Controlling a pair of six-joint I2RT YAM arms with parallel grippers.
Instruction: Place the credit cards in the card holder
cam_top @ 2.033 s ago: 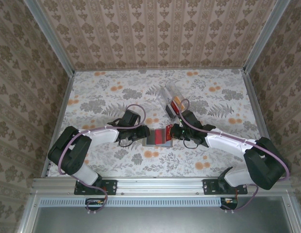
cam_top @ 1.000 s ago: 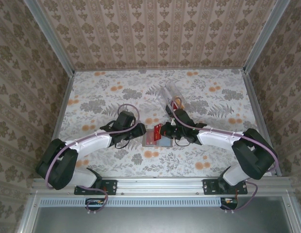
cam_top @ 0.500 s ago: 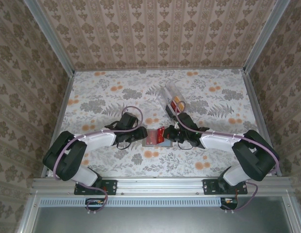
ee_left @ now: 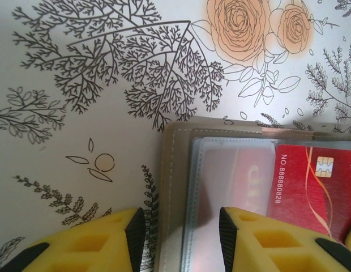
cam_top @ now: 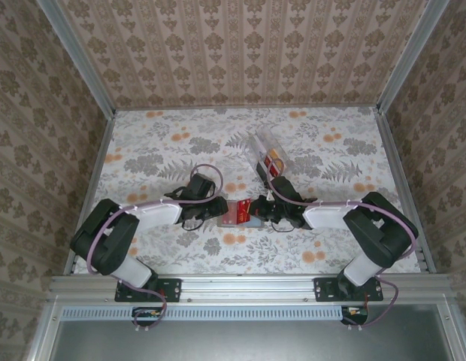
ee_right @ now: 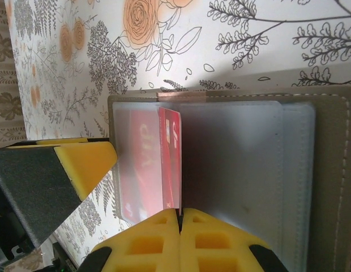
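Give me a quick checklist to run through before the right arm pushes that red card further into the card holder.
1. Grip: right gripper shut on red card: ok.
2. Entry: card's leading edge inside clear sleeve: ok.
3. Seating: card fully in: not ok, part sticks out.
4. Bracing: left gripper straddles card holder edge; firm hold: cannot tell.
5. Holder lying open and flat: ok.
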